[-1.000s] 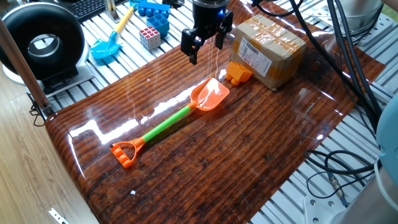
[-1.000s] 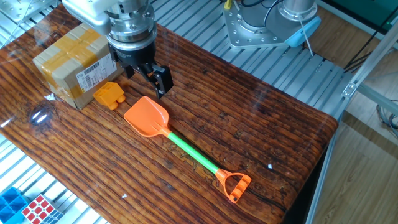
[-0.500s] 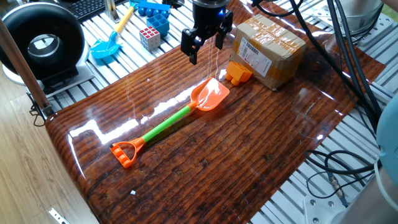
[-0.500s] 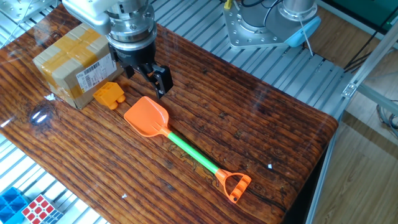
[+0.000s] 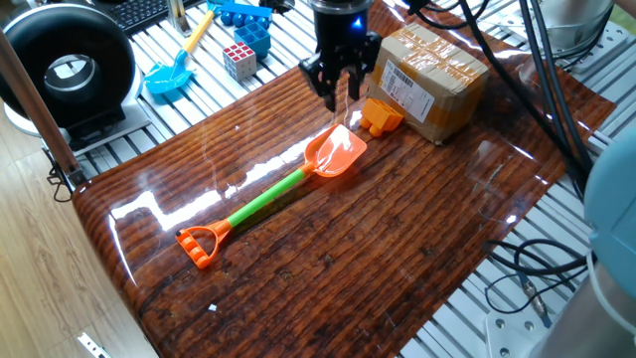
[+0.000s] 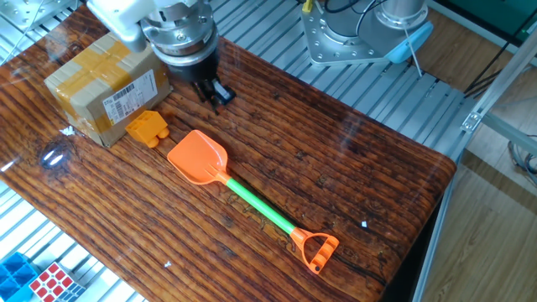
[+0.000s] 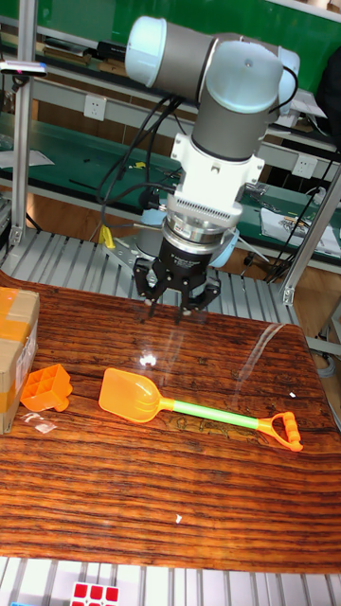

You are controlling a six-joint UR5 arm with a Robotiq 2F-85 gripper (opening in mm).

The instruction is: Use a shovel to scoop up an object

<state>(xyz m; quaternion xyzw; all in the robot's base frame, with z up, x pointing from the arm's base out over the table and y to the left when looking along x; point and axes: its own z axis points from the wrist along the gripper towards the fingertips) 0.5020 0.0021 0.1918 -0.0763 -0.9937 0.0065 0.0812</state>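
The shovel [image 5: 336,154] lies flat on the wooden tabletop, with its orange blade toward the box, a green shaft and an orange loop end [image 5: 202,244]. It also shows in the other fixed view as the shovel [image 6: 198,158] and in the tall view as the shovel [image 7: 133,395]. The object, a small orange brick [image 5: 380,116], rests between blade tip and box, apart from the blade; brick [image 6: 147,128], brick [image 7: 45,388]. My gripper [image 5: 340,94] hovers above the table just behind the blade, closing and empty; gripper [image 6: 214,92], gripper [image 7: 175,301].
A brown cardboard box [image 5: 432,70] stands right behind the brick. Off the wooden board lie a blue toy shovel [image 5: 171,75], a puzzle cube [image 5: 239,60], blue bricks [image 5: 248,35] and a black round device [image 5: 70,65]. Cables [image 5: 537,259] trail at the right edge.
The gripper has turned about its vertical axis and shifted slightly toward the box. Shovel and brick have not moved.
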